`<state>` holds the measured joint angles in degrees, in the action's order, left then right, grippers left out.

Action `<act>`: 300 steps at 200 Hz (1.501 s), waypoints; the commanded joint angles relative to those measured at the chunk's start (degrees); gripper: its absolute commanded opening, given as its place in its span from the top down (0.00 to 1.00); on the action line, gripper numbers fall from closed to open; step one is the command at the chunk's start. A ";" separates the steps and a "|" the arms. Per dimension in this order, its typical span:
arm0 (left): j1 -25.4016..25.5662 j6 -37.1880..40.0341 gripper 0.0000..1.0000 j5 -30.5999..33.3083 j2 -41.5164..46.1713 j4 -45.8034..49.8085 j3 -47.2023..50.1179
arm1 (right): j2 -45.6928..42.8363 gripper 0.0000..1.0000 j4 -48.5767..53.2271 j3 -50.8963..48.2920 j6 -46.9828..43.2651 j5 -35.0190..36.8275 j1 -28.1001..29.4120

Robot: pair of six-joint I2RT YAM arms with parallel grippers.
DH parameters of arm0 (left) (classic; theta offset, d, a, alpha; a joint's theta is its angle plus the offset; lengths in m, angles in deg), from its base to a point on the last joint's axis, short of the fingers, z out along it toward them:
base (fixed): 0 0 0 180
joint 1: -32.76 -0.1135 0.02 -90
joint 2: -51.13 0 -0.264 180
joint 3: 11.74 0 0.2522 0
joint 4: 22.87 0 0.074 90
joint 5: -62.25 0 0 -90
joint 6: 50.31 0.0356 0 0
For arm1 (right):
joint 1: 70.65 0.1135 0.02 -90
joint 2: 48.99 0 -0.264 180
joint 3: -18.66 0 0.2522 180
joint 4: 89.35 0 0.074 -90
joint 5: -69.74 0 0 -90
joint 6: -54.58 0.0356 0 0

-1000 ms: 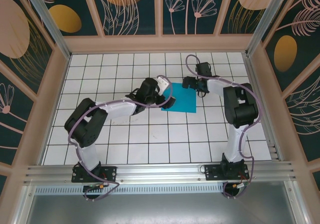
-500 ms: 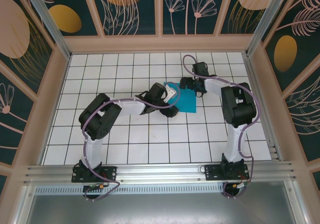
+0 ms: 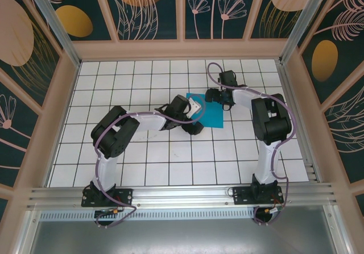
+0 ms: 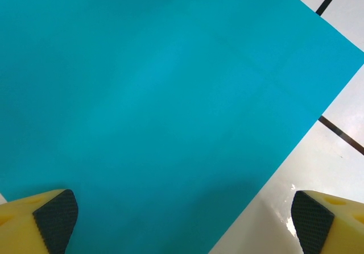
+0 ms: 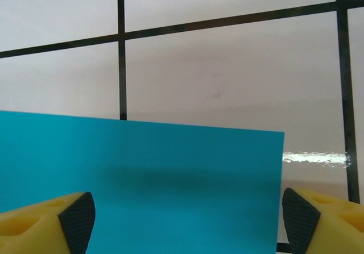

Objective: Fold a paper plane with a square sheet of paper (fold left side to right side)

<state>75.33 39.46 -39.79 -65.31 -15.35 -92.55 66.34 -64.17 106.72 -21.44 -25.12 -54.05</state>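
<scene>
The square sheet of paper [image 3: 211, 114] lies flat on the table [image 3: 170, 157], edges skewed off the grid.
Left gripper [image 4: 182, 223] and right gripper [image 5: 187, 223] both spread wide, astride its edges.

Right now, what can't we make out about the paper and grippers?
- Top external: the square sheet of paper, its left part hidden under the left arm's wrist; creases too small to see.
- Left wrist: sheet runs off the frame; left gripper contact with it unclear.
- Right wrist: sheet cut off left and bottom; right gripper height above it unclear.
</scene>
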 commanded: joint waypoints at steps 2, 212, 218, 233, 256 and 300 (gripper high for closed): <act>0.76 -0.56 0.01 -2.37 -2.29 1.59 -0.84 | -0.66 0.15 4.98 -1.19 0.53 -9.52 2.31; -1.39 -1.88 0.01 -1.22 14.02 -3.41 7.27 | -10.97 0.69 -1.00 -9.93 1.27 -26.65 -0.58; -2.18 -2.45 0.02 -1.52 15.72 -3.98 8.30 | -11.54 0.70 -2.02 -10.77 1.44 -28.16 -1.33; -4.62 -5.28 0.02 -2.56 20.53 -5.53 10.89 | -13.16 0.71 -4.24 -12.70 1.92 -32.17 -3.15; -9.22 -12.10 0.01 -3.40 26.73 -7.98 15.03 | -16.81 0.71 -7.26 -15.29 1.41 -37.40 -5.50; -15.41 -22.95 0.01 -10.22 36.80 -13.66 19.40 | -26.85 0.72 -10.04 -17.97 -2.39 -45.34 -7.43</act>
<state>61.67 24.68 -43.92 -33.03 -23.81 -75.02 46.21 -69.88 89.57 -20.70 -62.32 -61.17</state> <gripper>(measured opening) 0.985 0.284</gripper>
